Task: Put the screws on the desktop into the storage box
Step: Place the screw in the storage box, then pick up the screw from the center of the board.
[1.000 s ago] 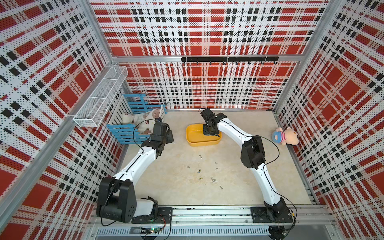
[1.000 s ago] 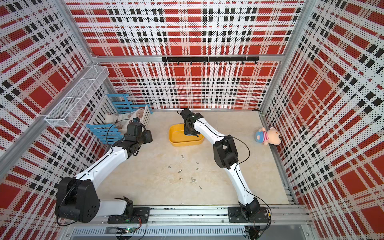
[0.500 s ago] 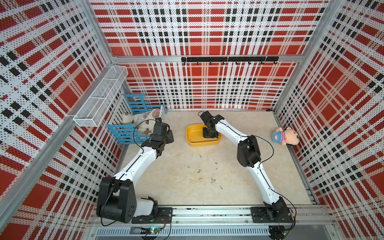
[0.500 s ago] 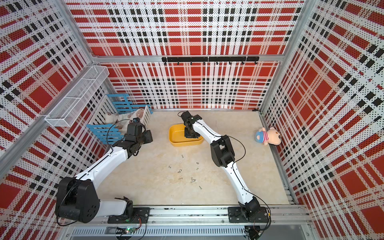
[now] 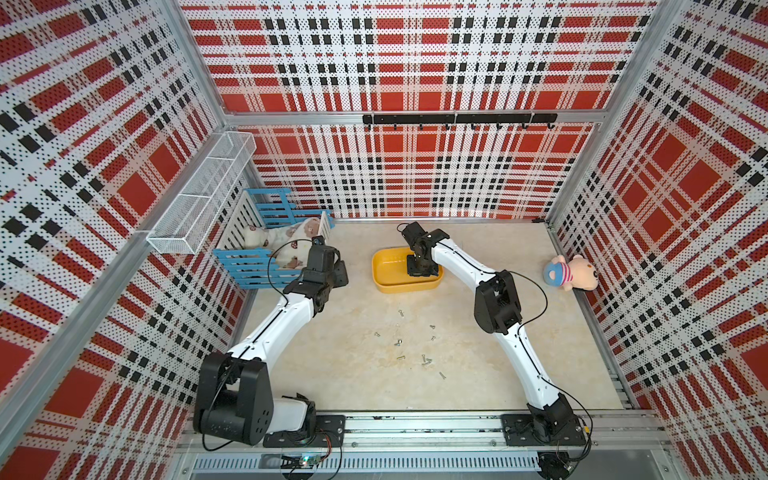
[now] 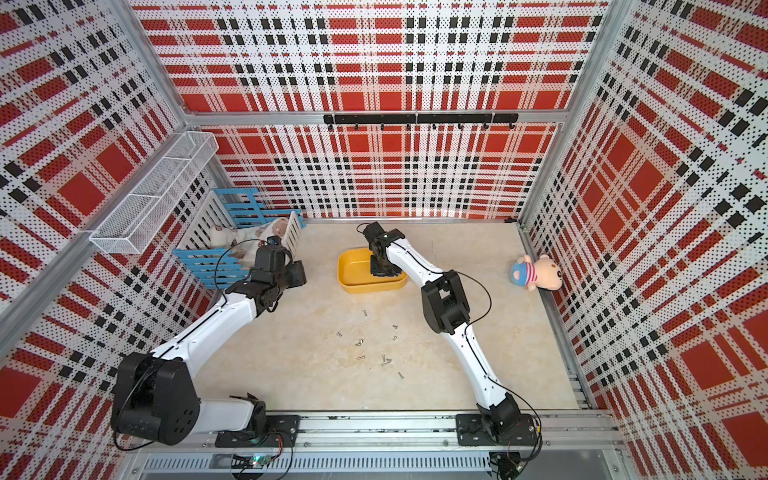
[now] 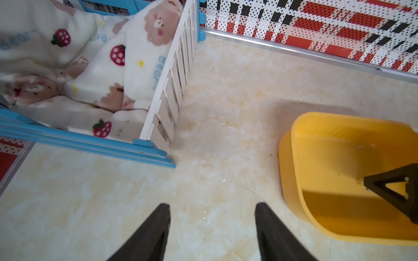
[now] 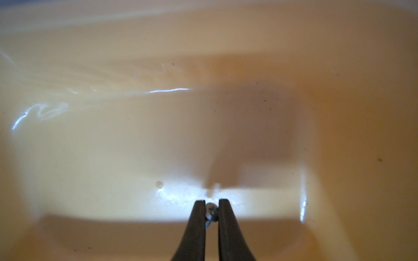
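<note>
The right arm has folded its elbow a little closer to the yellow storage box, and the right gripper has sunk lower inside the box; the left arm has not moved. The right wrist view shows the thin black fingertips pinching one small silver screw just above the box's glossy floor, which looks otherwise bare. The screw is not yet released, so this delivery seems one opening of the jaws from done. The left gripper hovers empty over the beige desktop just beside the box, its fingers spread apart. About nine loose screws lie scattered on the desktop, well apart from the box on the side nearer the robot's bases, so most of the task looks undone
</note>
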Tool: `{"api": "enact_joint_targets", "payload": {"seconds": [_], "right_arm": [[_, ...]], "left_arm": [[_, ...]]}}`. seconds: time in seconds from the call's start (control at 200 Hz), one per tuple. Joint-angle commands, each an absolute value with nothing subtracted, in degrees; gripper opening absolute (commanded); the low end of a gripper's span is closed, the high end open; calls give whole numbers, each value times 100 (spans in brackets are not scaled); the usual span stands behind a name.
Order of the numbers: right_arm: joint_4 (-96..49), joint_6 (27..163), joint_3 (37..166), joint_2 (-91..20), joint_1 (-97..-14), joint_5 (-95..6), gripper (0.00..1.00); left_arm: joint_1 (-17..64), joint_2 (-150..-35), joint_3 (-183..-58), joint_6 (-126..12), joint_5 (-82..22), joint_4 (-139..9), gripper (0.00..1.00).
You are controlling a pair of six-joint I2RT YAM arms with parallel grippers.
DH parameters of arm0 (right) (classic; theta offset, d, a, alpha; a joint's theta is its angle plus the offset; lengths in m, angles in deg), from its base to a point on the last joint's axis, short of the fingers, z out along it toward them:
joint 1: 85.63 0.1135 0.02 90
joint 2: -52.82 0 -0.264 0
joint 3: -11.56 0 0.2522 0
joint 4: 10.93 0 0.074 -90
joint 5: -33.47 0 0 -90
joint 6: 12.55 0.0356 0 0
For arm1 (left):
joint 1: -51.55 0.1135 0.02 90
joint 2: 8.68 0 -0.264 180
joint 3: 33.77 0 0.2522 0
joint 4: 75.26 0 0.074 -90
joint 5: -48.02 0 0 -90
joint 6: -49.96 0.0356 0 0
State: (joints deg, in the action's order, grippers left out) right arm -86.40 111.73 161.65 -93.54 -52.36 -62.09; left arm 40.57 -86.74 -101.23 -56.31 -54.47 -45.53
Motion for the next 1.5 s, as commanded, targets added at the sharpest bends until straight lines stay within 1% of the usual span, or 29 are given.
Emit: {"api": "enact_joint_targets", "payload": {"seconds": [0.0,0.431,0.511,0.596,0.751,0.977,1.097,1.197,1.358,1.418,1.493], "right_arm": [[-8700,11165,16300,-9473,-5263,-6251,14],[-8664,11169,16281,-9161,-5267,-6295,29],[-8583,11171,16182,-8966,-5259,-6355,33],[-8104,11192,15642,-8377,-5217,-6522,36],[-6993,11238,14362,-6880,-5197,-6792,41],[-6212,11246,12550,-4787,-5179,-7603,45],[-6153,11345,11523,-3921,-5188,-7999,45],[-6199,11403,10874,-3412,-5221,-8209,46],[-6351,11414,10291,-2912,-5405,-8246,46],[-6394,11402,10156,-2770,-5471,-8280,46],[-6424,11376,10044,-2633,-5551,-8283,47]], "left_arm": [[4022,-8705,-10177,-5577,-5545,-4499,66],[4000,-8717,-10189,-5577,-5594,-4488,68],[3992,-8709,-10184,-5568,-5622,-4488,68],[3973,-8699,-10184,-5560,-5670,-4489,68],[3909,-8678,-10163,-5533,-5751,-4488,68],[3784,-8690,-10188,-5519,-5922,-4489,66],[2891,-8778,-10503,-5655,-6398,-4220,66],[2175,-9165,-10845,-6037,-6593,-3986,64],[1193,-10010,-11275,-6736,-6930,-3611,61],[957,-10270,-11370,-6982,-6905,-3563,58],[708,-10591,-11516,-7264,-6963,-3507,57]]}}
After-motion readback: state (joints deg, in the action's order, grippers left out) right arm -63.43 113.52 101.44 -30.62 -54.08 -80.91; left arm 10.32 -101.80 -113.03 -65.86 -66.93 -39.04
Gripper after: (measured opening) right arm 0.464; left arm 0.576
